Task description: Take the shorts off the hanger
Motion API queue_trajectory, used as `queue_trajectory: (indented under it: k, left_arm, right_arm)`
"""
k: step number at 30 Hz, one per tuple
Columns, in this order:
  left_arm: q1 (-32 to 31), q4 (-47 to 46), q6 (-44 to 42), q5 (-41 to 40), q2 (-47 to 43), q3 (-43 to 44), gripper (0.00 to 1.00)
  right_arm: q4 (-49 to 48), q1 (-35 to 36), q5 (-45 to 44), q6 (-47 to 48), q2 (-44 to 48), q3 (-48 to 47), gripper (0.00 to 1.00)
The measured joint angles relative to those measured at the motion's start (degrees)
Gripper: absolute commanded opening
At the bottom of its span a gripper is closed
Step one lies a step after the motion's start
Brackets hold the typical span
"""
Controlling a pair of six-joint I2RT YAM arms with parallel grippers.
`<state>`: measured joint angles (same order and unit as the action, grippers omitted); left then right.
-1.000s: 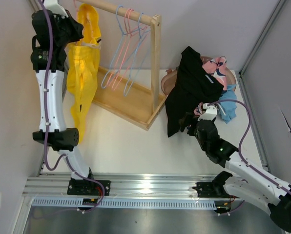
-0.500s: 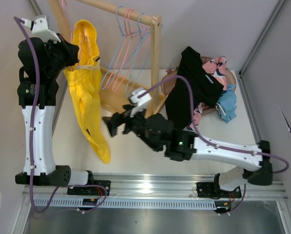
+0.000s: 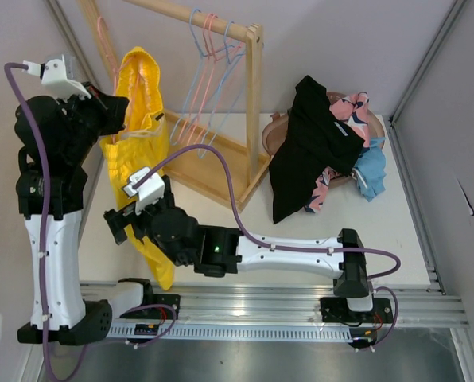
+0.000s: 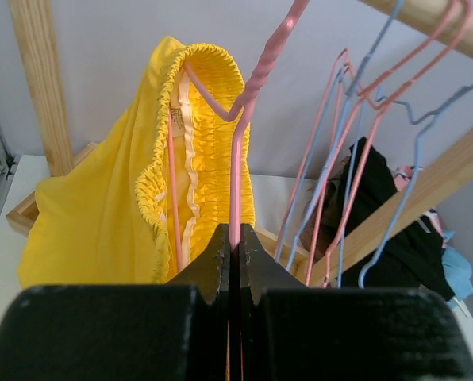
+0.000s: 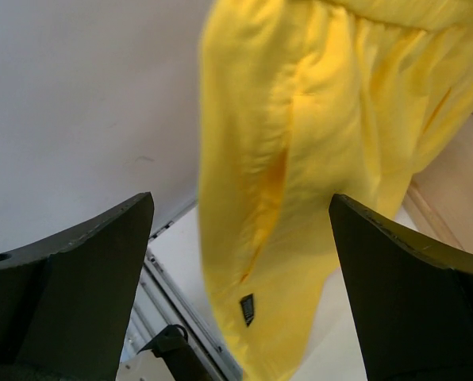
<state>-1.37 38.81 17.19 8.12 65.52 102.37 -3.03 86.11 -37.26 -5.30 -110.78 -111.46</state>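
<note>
The yellow shorts (image 3: 137,111) hang from a pink hanger (image 4: 248,103) at the left of the top view, their legs trailing down to the table's front. My left gripper (image 4: 235,238) is shut on the hanger's pink wire beside the elastic waistband (image 4: 213,151) and holds it clear of the rack; it also shows in the top view (image 3: 116,110). My right gripper (image 3: 119,225) is wide open beside the lower part of the shorts. In the right wrist view the shorts (image 5: 300,159) hang between the spread jaws of this gripper (image 5: 240,230), with no contact visible.
A wooden clothes rack (image 3: 253,95) stands at the back with several empty pink and blue hangers (image 3: 209,72). A black garment (image 3: 308,143) and other clothes lie piled in a basket (image 3: 278,127) at the right. A metal rail (image 3: 245,306) runs along the near edge.
My right arm swung from the black garment at the right across to the left, ending by the shorts' lower part. My left arm carried the hanger with the shorts toward the table's front.
</note>
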Motion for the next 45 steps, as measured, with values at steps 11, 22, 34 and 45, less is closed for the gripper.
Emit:
queue_trajectory:
  k: [11, 22, 34, 45]
  left_arm:
    - [0.0, 1.7, 3.1, 5.7, -6.2, 0.0, 0.0]
    - [0.0, 11.7, 1.5, 1.7, 5.0, 18.4, 0.0]
    - [0.0, 11.0, 0.9, 1.2, -6.3, -2.2, 0.0]
    - [-0.2, 13.0, 4.9, 2.0, -15.8, -5.7, 0.04]
  right_arm:
    - [-2.6, -0.3, -4.6, 0.6, -2.5, 0.1, 0.0]
    - [-4.4, 5.7, -5.0, -11.5, -3.3, 12.6, 0.0]
    - [-1.2, -0.7, -1.0, -15.4, -6.1, 12.9, 0.0]
    - [8.6, -27.8, 13.9, -17.6, -17.6, -12.5, 0.0]
